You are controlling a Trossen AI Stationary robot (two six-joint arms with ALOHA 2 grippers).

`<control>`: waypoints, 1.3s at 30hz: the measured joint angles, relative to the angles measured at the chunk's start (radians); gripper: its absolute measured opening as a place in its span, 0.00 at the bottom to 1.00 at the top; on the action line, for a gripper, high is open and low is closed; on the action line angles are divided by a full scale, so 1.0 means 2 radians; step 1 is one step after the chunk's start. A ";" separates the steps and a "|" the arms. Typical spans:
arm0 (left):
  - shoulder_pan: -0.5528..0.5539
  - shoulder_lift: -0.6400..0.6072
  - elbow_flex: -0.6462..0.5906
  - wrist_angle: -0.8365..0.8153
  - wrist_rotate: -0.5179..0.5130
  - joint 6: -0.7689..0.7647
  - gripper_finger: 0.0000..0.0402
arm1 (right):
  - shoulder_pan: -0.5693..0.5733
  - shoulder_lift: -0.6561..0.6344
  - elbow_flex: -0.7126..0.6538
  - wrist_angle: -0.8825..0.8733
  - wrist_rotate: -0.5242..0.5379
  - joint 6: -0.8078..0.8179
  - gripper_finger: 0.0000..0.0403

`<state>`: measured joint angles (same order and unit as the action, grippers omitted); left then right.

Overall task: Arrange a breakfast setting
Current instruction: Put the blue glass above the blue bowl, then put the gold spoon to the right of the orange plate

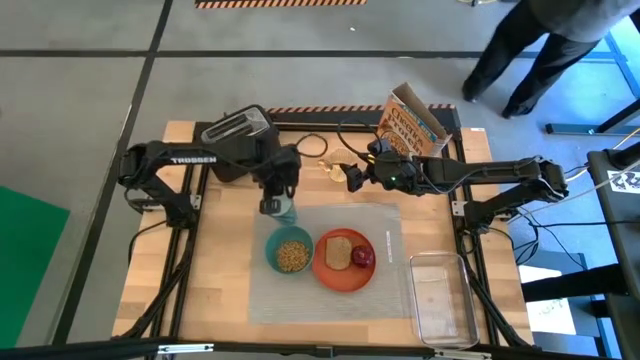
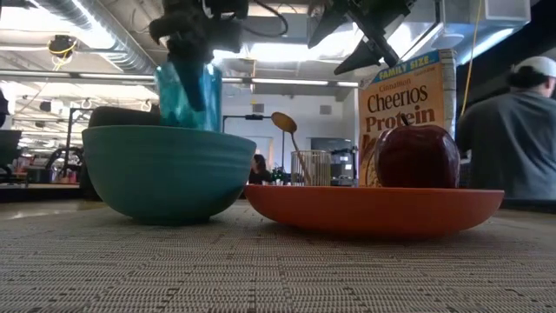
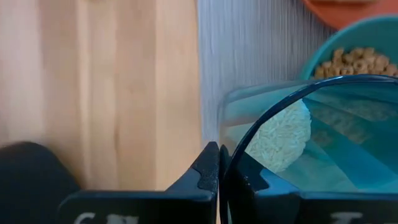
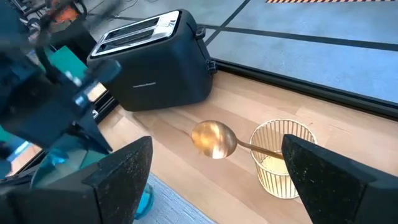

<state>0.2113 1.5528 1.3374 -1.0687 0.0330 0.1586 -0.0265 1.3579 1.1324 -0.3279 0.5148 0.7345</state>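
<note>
Breakfast setting, seen from above and from table height. My left claw [image 1: 279,205] pinches the rim of the translucent teal cup [image 1: 284,210], its fingers [image 3: 208,171] pressed together on the cup wall; in the low view the cup hangs clear of the mat, above and behind the teal bowl [image 2: 168,172]. From above, the cup hangs above the far edge of the grey placemat [image 1: 385,225], just beyond the bowl. The bowl holds cereal and sits on the placemat, just beside the round orange plate [image 1: 335,273]. On the plate rest the toast slice [image 1: 340,249] and the small red fruit [image 1: 362,257], touching each other. My right claw [image 1: 352,176] hovers spread wide above the bare wood of the table [image 1: 230,290], beyond the placemat. Below it the gold spoon [image 4: 214,139] stands in a small wire holder [image 4: 280,158], its bowl tilted outward. The black toaster [image 4: 155,59] stands at the far left of the table, a cereal box [image 2: 408,113] at the far right, and a clear plastic tray [image 1: 440,297] lies right of the placemat.
</note>
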 joint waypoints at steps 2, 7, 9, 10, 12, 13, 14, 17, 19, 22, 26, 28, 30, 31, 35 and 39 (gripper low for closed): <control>-0.002 0.000 -0.015 0.001 0.000 -0.011 0.01 | 0.000 0.000 0.000 0.000 0.000 0.000 0.86; -0.002 0.000 -0.038 0.002 0.006 -0.038 0.01 | 0.000 0.000 0.000 0.000 -0.001 -0.003 0.86; -0.002 0.000 -0.039 0.006 0.007 -0.048 0.01 | 0.000 0.000 0.000 0.000 -0.001 -0.005 0.86; -0.002 0.000 -0.039 0.011 0.008 -0.053 0.02 | 0.000 0.000 0.000 0.000 -0.001 -0.007 0.86; -0.002 0.000 -0.039 0.025 0.009 -0.068 0.03 | 0.000 0.000 0.000 0.000 -0.001 -0.011 0.86; -0.002 0.000 -0.039 0.030 0.009 -0.075 0.04 | 0.000 0.000 0.000 0.001 -0.001 -0.014 0.86; -0.002 0.000 -0.039 0.032 0.010 -0.078 0.06 | 0.000 0.000 0.000 0.003 -0.001 -0.015 0.86; -0.002 -0.001 -0.039 0.032 0.010 -0.078 0.12 | 0.000 0.000 0.000 0.007 -0.001 -0.016 0.86; -0.001 -0.001 -0.039 0.032 0.009 -0.077 0.16 | 0.000 0.000 0.000 0.008 -0.001 -0.017 0.86; 0.000 -0.001 -0.039 0.037 -0.002 -0.076 0.22 | 0.000 0.004 0.000 0.007 -0.001 -0.031 0.86; 0.008 -0.005 -0.039 0.039 -0.008 -0.070 0.28 | 0.000 0.030 0.000 0.017 -0.010 -0.077 0.86; 0.013 -0.009 -0.037 0.037 -0.009 -0.066 0.31 | 0.000 0.045 -0.001 0.027 -0.023 -0.092 0.86; 0.018 -0.013 -0.032 0.032 -0.009 -0.065 0.32 | 0.000 0.061 -0.001 0.051 -0.028 -0.104 0.86; 0.019 -0.016 -0.027 0.030 -0.010 -0.065 0.32 | 0.000 0.067 0.000 0.060 -0.029 -0.110 0.86; 0.024 -0.034 -0.001 0.021 -0.010 -0.061 0.33 | 0.000 0.091 -0.001 0.094 -0.030 -0.170 0.86; 0.032 -0.060 0.022 0.019 -0.010 -0.047 0.33 | 0.000 0.112 0.000 0.147 -0.053 -0.293 0.86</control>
<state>0.2756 1.4321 1.3804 -1.0301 0.0121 0.0652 -0.0257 1.5824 1.1316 -0.0346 0.4082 0.1482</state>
